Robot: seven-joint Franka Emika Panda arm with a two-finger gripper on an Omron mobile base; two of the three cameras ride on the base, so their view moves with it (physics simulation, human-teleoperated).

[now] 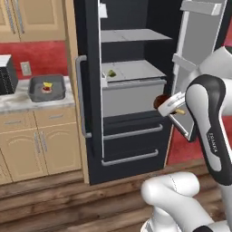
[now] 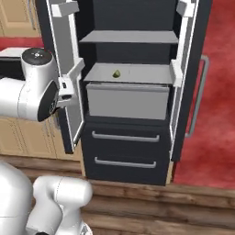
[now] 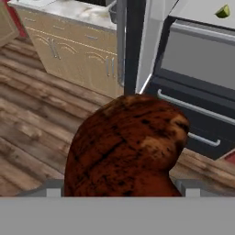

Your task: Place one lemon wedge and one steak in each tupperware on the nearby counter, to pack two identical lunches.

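- Hand view: steak sits btwn our fingers, spread wide round it, so we carry it clear of the fridge.
- Lemon wedge waits on fridge shelf.
- Tupperware on far-left worktop already holds food.

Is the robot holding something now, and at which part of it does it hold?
Yes: a steak, in the gripper. The hand view shows its near end sitting between the jaws; the exact contact spots are hidden.

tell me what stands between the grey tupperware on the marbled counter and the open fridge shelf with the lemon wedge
In the left base view, the open dark fridge door with its grey handle stands between the tupperware and the lemon wedge.
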